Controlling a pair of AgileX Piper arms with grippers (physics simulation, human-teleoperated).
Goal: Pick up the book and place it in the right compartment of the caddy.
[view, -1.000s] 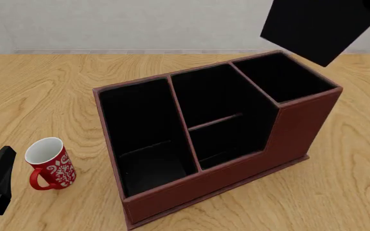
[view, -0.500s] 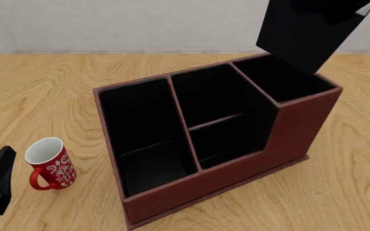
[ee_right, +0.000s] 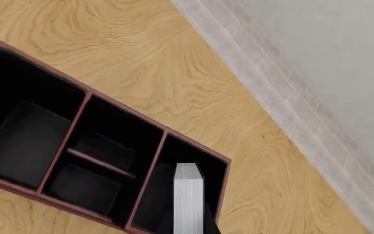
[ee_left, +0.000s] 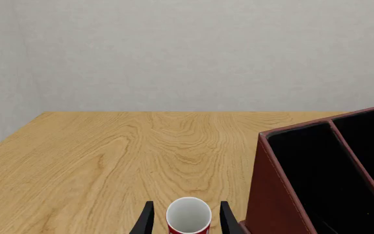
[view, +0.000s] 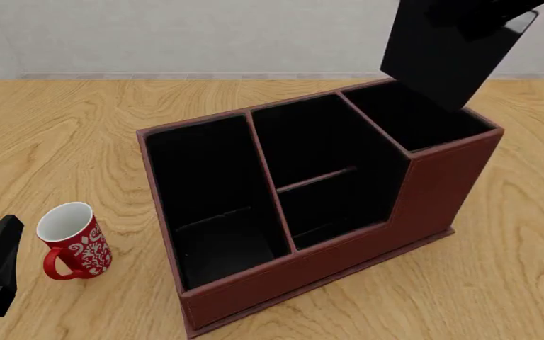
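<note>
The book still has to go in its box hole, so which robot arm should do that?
The right arm. Its pincer already holds the book over the right compartment of the caddy. The left pincer sits far off, around the mug.

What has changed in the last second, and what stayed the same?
The book, held tilted by the right end effector, came down toward the right compartment until its lower corner hung just above the opening. The caddy, mug and left end effector stayed put.
</note>
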